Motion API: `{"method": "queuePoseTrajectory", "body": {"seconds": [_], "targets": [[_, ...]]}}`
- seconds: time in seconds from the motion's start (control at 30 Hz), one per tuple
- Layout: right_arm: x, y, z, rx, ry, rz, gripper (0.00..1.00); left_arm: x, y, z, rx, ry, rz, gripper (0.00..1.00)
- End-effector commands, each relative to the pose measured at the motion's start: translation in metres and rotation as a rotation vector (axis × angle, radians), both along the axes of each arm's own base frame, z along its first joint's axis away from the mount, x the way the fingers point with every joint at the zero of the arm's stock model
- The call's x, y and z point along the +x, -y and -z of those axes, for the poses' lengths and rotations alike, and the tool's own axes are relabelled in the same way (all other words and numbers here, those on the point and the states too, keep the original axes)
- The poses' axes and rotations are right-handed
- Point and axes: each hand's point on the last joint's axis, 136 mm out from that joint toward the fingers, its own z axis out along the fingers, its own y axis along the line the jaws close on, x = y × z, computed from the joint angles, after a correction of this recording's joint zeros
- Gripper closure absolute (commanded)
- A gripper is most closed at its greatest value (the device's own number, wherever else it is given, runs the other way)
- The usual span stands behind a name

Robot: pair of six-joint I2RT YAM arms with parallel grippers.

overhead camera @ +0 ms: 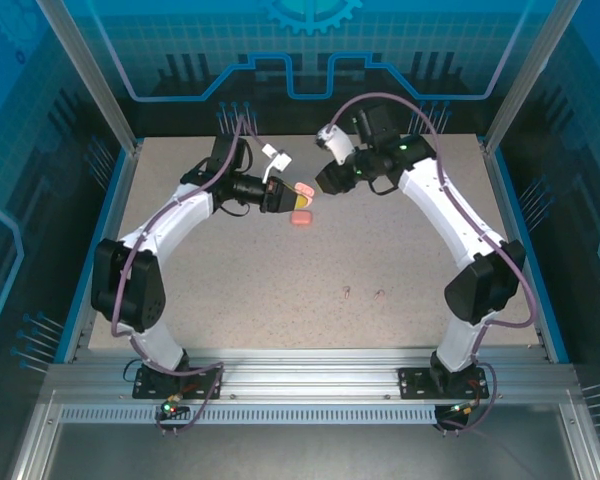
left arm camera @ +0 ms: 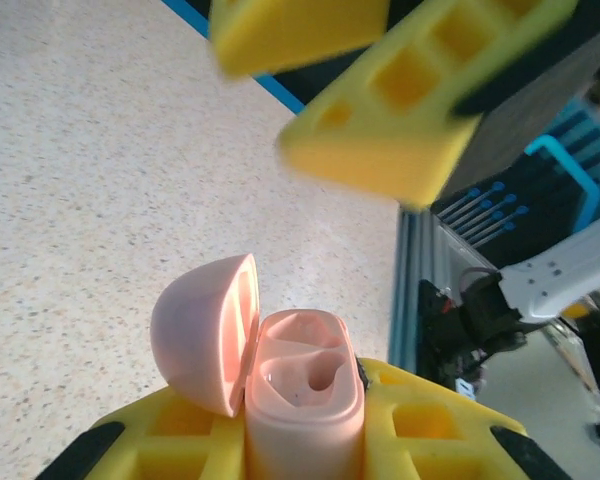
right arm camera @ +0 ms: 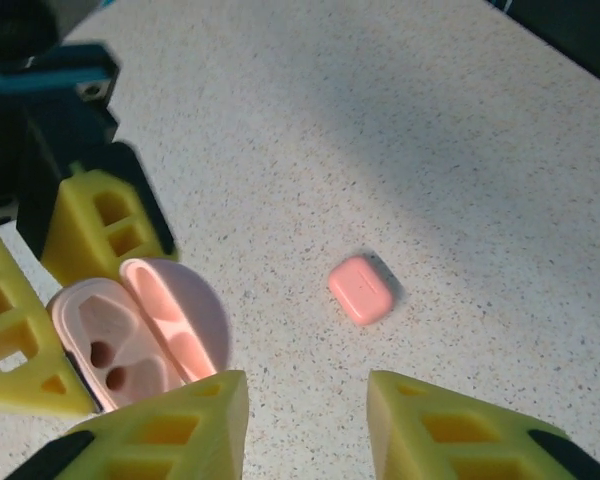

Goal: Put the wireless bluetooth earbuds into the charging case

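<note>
The charging case (left arm camera: 302, 400) stands upright between my left gripper's (left arm camera: 305, 445) yellow fingers (left arm camera: 430, 435), which are shut on its body. Its lid (left arm camera: 195, 330) is swung open to the left, and the two lobed sockets inside look empty. In the top view the case (overhead camera: 302, 190) is held above the table's far middle by the left gripper (overhead camera: 288, 197). My right gripper (right arm camera: 308, 420) hangs open close over the case (right arm camera: 110, 345), with nothing between its fingers (left arm camera: 410, 120). The two earbuds lie on the table, right of the middle towards the front.
A small closed salmon-pink rounded box (right arm camera: 361, 289) lies flat on the speckled table (overhead camera: 380, 270), just below the held case, and is also seen from above as the same pink box (overhead camera: 300, 218). A blue rim (overhead camera: 540, 270) borders the table.
</note>
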Motion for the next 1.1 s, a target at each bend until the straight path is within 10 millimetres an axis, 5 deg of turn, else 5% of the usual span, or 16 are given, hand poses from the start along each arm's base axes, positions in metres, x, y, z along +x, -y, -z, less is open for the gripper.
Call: {"method": "queuePoseTrajectory", "body": {"seconds": [0.0, 0.13, 0.23, 0.57, 0.67, 1.07], "targets": [[-0.019, 0.015, -0.049, 0.153, 0.024, 0.048, 0.53, 0.015, -0.011, -0.016, 0.008, 0.2, -0.133, 1.0], [-0.034, 0.031, -0.053, 0.212, -0.023, 0.156, 0.4, 0.025, -0.029, -0.02, 0.013, 0.412, -0.306, 1.0], [-0.04, 0.044, -0.034, 0.229, -0.11, 0.299, 0.37, 0.032, -0.046, -0.035, -0.037, 0.541, -0.46, 1.0], [-0.086, 0.067, 0.113, 0.013, -0.461, 0.688, 0.35, 0.014, -0.047, -0.086, -0.131, 0.839, -0.588, 1.0], [-0.102, 0.063, 0.141, -0.039, -0.504, 0.698, 0.36, 0.007, -0.046, -0.101, -0.167, 0.885, -0.591, 1.0], [-0.134, 0.065, 0.181, -0.225, -0.527, 0.751, 0.36, -0.009, -0.047, -0.126, -0.202, 0.994, -0.649, 1.0]]}}
